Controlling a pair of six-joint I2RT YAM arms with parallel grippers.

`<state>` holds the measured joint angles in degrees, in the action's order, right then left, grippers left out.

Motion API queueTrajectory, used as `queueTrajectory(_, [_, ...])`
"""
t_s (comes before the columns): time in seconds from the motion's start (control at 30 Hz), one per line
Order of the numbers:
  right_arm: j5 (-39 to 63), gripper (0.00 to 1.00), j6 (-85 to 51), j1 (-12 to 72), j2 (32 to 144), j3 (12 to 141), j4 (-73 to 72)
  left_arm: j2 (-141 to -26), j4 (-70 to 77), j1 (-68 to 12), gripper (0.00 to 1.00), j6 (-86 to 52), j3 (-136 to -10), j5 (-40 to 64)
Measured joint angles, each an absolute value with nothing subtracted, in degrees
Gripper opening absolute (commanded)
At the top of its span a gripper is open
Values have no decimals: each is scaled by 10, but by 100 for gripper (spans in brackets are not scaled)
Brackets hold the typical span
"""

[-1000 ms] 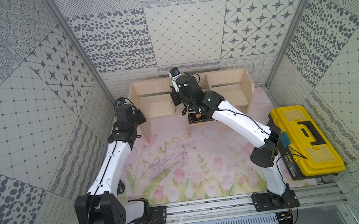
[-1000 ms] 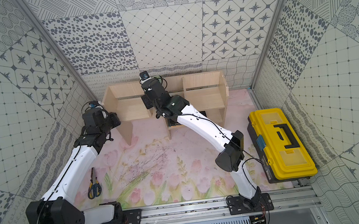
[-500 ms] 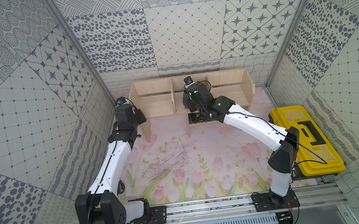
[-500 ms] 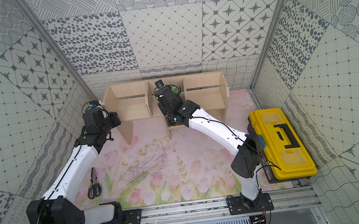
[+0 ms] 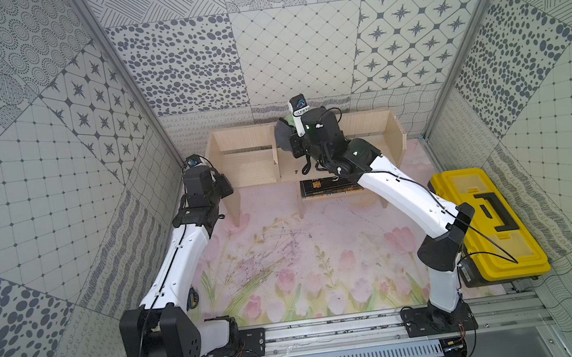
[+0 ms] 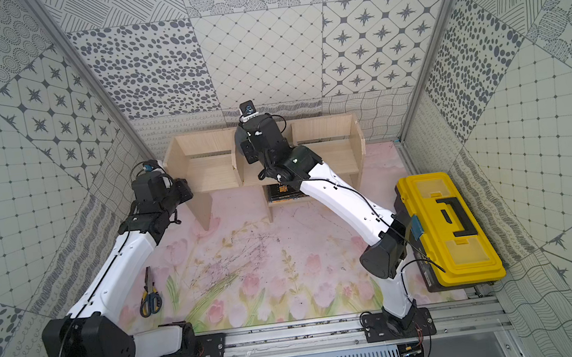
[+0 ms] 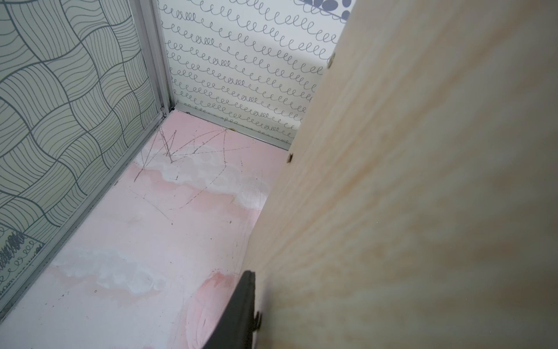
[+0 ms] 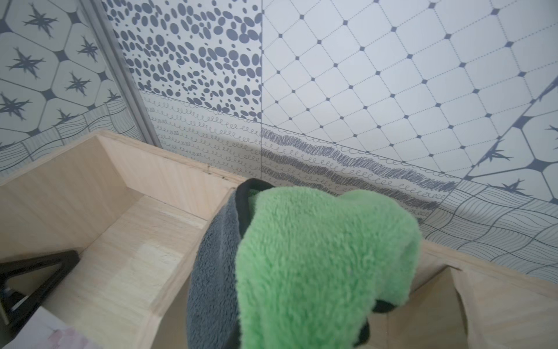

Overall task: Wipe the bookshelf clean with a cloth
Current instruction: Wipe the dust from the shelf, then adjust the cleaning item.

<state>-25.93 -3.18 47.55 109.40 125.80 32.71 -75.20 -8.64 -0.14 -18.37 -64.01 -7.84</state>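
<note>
Two arms reach to the back of the cell. On the left, the left gripper (image 5: 223, 190) sits at the end panel of the low, pale-wood bookshelf (image 5: 249, 163). One black finger (image 7: 241, 308) lies flat on the panel's outer face and the other is hidden, so you cannot tell whether it clamps. The shelf's long axis runs side to side along the back wall, with its compartments opening toward the arms.

Over the left divider, the right gripper (image 5: 291, 141) is clenched on the fluffy green-and-grey cloth (image 8: 317, 256) — it bunches ahead of the jaws toward the back wall, its grey face on the left compartment's side.

Further right you have a black book with yellow lettering (image 5: 326, 186) on the lower shelf, then a yellow and black toolbox (image 5: 486, 221). Underneath lies a scuffed pink tulip-print mat (image 5: 287, 260) — patterned grey tile walls (image 5: 299, 55) stand all round.
</note>
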Motion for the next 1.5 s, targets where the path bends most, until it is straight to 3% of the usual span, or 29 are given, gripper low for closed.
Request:
queueTrajectory(0.1, [-257,0,-25,489,1043,1175,311,-751,-87,0,0,-184,-640,-78])
queueTrajectory(0.13, [-251,0,-25,488,1018,1142,309,-751,-88,1,6,-184,-640,-77])
queueTrajectory(0.17, [-242,0,-23,486,991,1110,307,-750,-89,2,15,-184,-640,-76])
queueTrajectory(0.23, [-209,0,-23,482,925,1047,305,-747,-92,3,43,-185,-640,-76])
queueTrajectory(0.3, [-173,0,-25,477,854,991,297,-740,-97,4,57,-197,-641,-73])
queueTrajectory(0.37, [-139,0,-32,475,785,944,289,-726,-103,6,66,-213,-646,-74])
queueTrajectory(0.43, [-105,0,-43,470,726,910,279,-702,-112,8,86,-226,-652,-76])
queueTrajectory(0.63, [32,0,-82,417,658,840,257,-598,-136,-8,84,-241,-664,-48])
queueTrajectory(0.9, [241,0,-133,406,681,759,207,-445,-103,-126,99,-269,-589,166])
queueTrajectory(1.03, [308,0,-170,406,691,743,156,-426,-97,-215,99,-267,-565,228])
queueTrajectory(1.3, [372,0,-231,429,727,727,67,-461,-110,-357,99,-220,-566,253])
queueTrajectory(1.5, [404,0,-255,441,739,711,43,-497,-141,-425,81,-157,-583,213])
